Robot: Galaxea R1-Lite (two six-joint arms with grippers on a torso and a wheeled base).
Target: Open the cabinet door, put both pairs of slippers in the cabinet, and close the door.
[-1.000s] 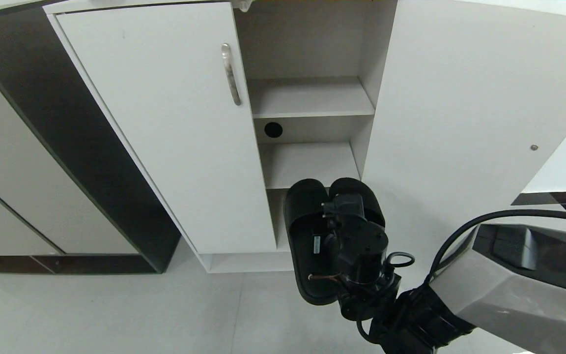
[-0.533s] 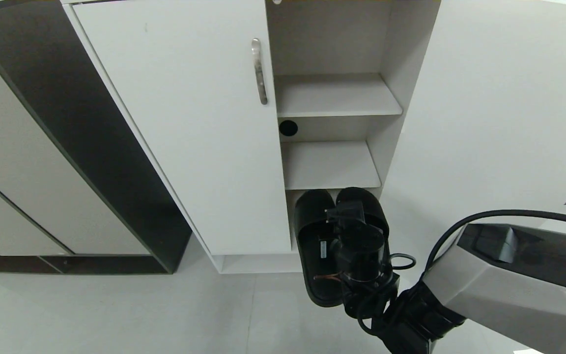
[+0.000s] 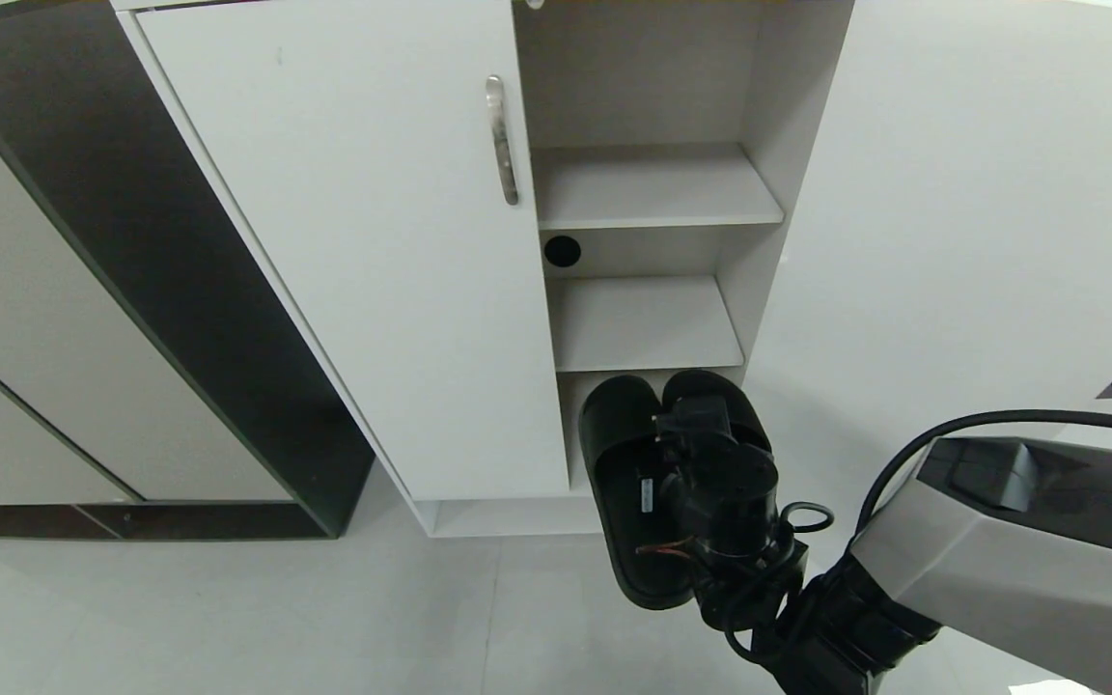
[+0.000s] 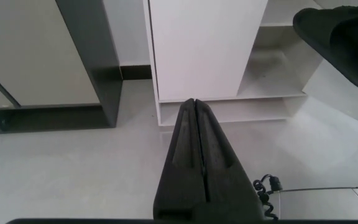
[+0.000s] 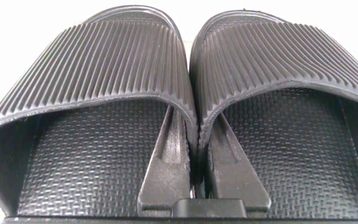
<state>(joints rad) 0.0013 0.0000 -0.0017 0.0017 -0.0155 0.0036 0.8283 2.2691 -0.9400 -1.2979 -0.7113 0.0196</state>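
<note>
- The right gripper [image 5: 194, 134] is clenched on the pair of black slippers [image 5: 129, 68]. One finger [image 5: 163, 168] sits inside each slipper, and the two adjoining side walls are pinched between the fingers.
- The slippers [image 3: 628, 473] are held side by side, clear of the floor, with the ribbed toe straps pointing away from the wrist.
- Directly ahead of the right gripper [image 3: 696, 420] is the lowest compartment [image 3: 570, 425] of the cabinet. The toe ends are at its front edge.
- Beyond and above the jaws are the lower shelf [image 3: 643, 323], a round hole [image 3: 563, 251] in the back panel, and the upper shelf [image 3: 653, 188].
- Just left of the jaws is the closed door [image 3: 353, 241] with its metal handle [image 3: 503, 140]. Its edge borders the opening.
- Right of the jaws, the open door [image 3: 952, 241] is swung outward, close beside the arm.
- A looped cable [image 3: 797, 516] hangs at the wrist behind the jaws.
- The left gripper [image 4: 194, 102] has its fingers pressed together on nothing. It hangs over the floor, facing the cabinet base [image 4: 229, 109].
- A dark panel [image 3: 160, 261] stands left of the cabinet.
- The floor [image 3: 228, 618] is pale tile.
</note>
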